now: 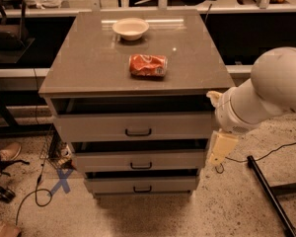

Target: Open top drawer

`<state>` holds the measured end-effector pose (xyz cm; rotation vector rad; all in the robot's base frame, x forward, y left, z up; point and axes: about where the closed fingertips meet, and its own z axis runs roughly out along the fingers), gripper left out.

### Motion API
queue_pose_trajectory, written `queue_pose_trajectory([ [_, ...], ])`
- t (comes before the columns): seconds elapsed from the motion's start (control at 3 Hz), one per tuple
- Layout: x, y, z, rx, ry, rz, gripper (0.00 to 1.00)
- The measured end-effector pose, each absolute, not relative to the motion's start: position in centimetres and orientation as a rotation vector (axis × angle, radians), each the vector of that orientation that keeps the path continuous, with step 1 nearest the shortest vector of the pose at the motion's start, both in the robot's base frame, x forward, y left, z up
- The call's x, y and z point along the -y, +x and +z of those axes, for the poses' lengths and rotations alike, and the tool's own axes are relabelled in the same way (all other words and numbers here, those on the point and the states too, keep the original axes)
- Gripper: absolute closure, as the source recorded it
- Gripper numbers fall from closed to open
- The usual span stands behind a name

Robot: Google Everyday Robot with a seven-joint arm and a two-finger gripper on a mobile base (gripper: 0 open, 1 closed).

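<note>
The top drawer is the widest of three grey drawers in a cabinet at the centre of the camera view. It has a small dark bar handle at its middle, and a dark gap shows above its front. My gripper hangs at the end of the white arm, by the cabinet's right front corner, level with the top drawer's front. It is well to the right of the handle and holds nothing that I can see.
A crushed red can and a white bowl lie on the cabinet top. Two narrower drawers sit below the top drawer. Cables and a blue X mark are on the floor at left, and a black bar at right.
</note>
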<state>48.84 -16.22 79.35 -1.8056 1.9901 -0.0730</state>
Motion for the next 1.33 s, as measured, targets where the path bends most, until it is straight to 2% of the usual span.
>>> queue_pose_trajectory([
  [1.33, 16.1, 56.9, 69.1, -2.029, -1.774, -0.153, 0.00],
])
